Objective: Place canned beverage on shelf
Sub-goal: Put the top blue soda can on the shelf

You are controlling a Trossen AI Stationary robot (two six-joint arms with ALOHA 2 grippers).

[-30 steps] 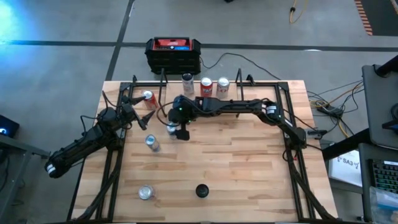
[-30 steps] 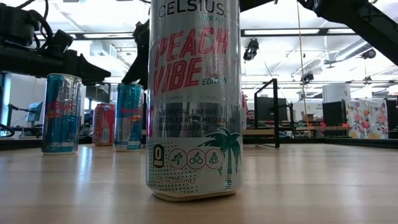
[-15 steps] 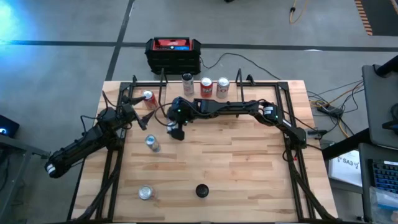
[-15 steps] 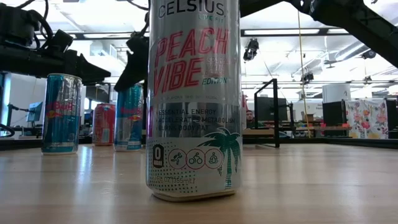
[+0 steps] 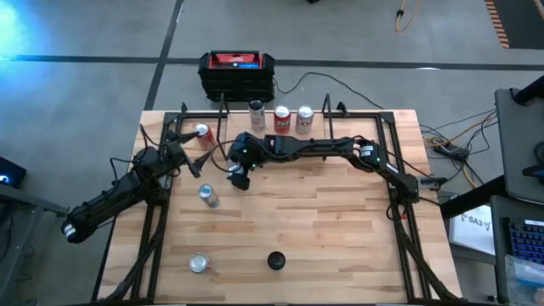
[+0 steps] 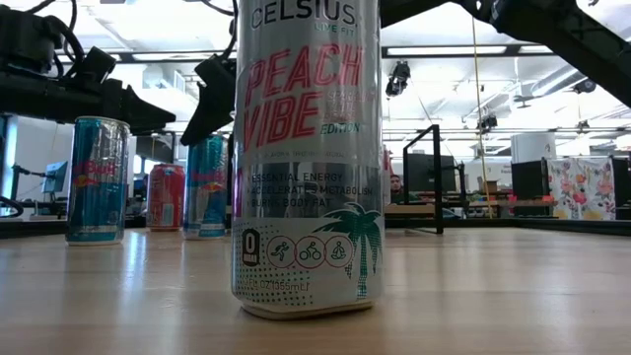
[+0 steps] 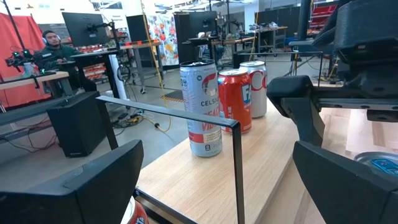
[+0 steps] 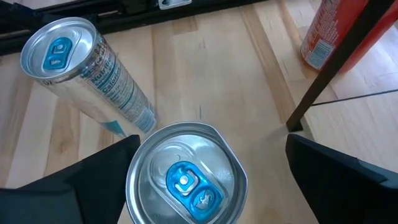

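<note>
Bright overhead ceiling lights; blue glare at high view corner.

High view looks down at a slant; low view sits close behind 1 can.

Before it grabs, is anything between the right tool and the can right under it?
Nothing visible. The right tool hangs open directly over the can, a finger on each side; the neighbouring can stands apart.
</note>
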